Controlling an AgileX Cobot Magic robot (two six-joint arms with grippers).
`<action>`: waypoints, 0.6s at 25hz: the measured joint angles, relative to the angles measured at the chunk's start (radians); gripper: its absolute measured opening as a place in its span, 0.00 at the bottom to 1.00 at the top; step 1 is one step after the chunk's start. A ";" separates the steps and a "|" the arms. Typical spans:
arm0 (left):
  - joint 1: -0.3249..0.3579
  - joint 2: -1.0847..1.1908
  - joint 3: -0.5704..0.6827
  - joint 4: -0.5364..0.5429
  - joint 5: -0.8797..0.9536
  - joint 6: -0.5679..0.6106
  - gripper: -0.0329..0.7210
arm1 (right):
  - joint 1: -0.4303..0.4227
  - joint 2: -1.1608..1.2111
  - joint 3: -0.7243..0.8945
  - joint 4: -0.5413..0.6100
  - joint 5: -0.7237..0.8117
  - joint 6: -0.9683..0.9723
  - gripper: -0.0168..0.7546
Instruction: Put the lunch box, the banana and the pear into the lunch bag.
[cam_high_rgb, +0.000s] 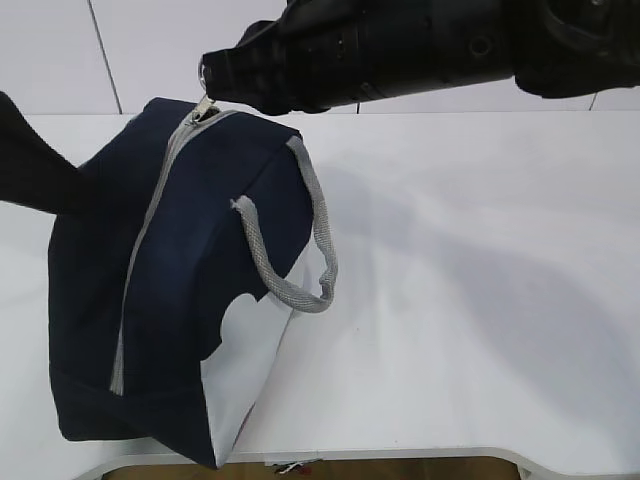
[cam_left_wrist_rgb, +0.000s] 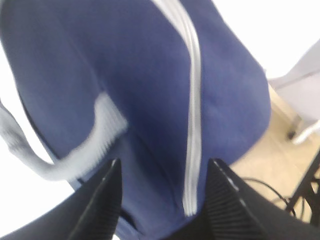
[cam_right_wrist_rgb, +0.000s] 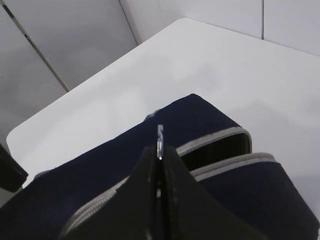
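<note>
Lunch bag on the desk's left front, zipper partly parted

The lunch bag (cam_high_rgb: 180, 300) shows a dark slit by the ring pull (cam_right_wrist_rgb: 160, 137); contents hidden. Right hand (cam_right_wrist_rgb: 159, 152) pinches that pull; left hand (cam_left_wrist_rgb: 162, 200) stands spread over the bag. Right of the bag, the desk (cam_high_rgb: 470, 300) lies bare.

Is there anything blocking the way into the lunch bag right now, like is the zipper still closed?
Mostly, yes. The lunch bag has its grey zipper shut along most of its length; only the far end gapes, where the right gripper pinches the ring pull. The left gripper stands open over the near end. No food items are visible.
</note>
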 joint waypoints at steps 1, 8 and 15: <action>0.000 0.006 0.000 0.000 -0.010 -0.002 0.59 | 0.000 0.000 0.000 0.000 -0.001 0.000 0.04; 0.000 0.091 0.000 -0.036 -0.051 -0.002 0.59 | 0.000 0.000 0.000 0.000 -0.016 0.002 0.04; 0.000 0.126 -0.011 -0.041 -0.048 -0.002 0.28 | 0.000 0.000 0.000 0.000 -0.029 0.004 0.04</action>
